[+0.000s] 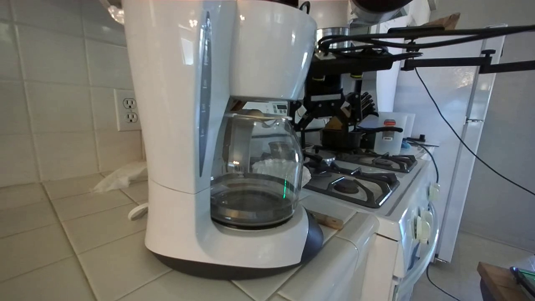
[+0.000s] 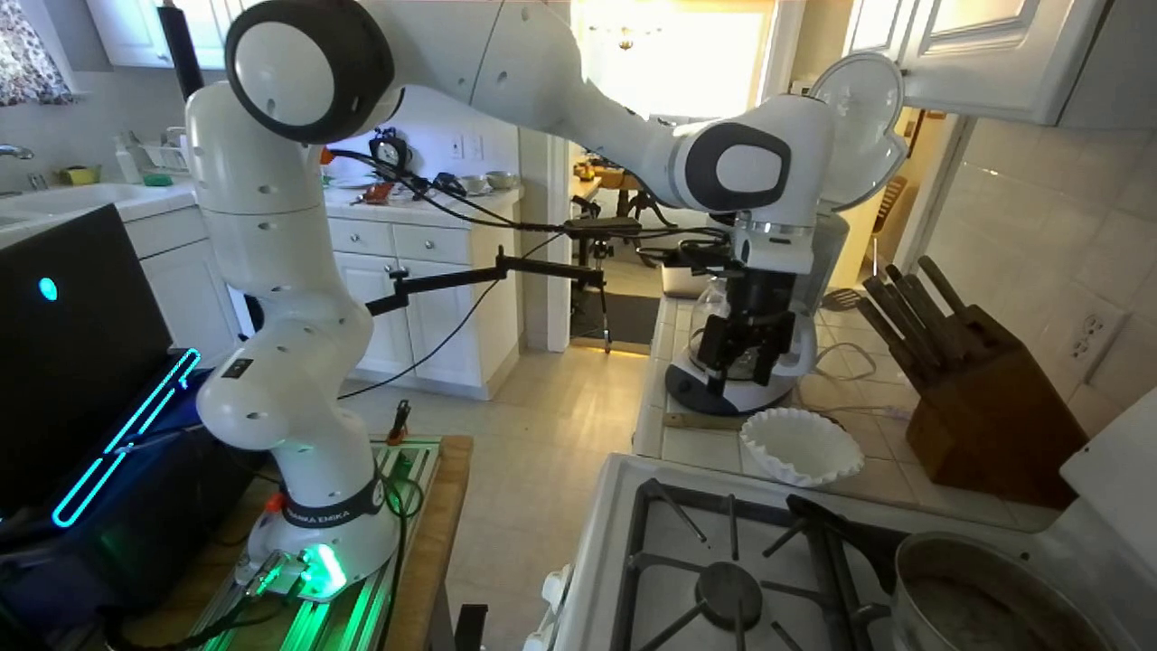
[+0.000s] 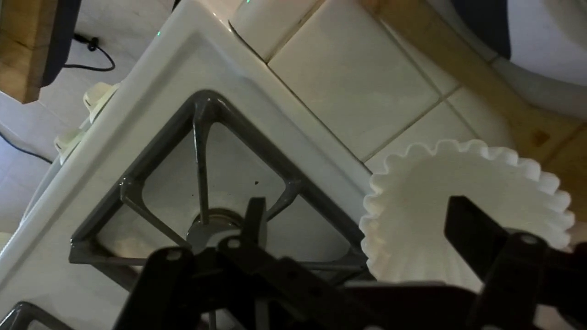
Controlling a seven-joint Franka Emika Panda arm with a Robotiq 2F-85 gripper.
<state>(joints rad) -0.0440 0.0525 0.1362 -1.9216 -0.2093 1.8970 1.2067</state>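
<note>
Counter [image 3: 353, 91]: coffee filter [image 3: 426, 206] at the edge beside stove [image 3: 206, 64]
Gripper [image 3: 357, 213]: spread wide, empty
Filter: could crumple if pressed off-centre

The tiled counter [image 2: 691, 449] carries a coffee maker [image 2: 821, 264] at the far side, coffee filters [image 2: 800, 448] nearer, a knife block [image 2: 994, 407] right.

One fluted white object [image 2: 800, 446], one coffee maker [image 1: 219, 90], one knife block [image 2: 994, 420].
</note>
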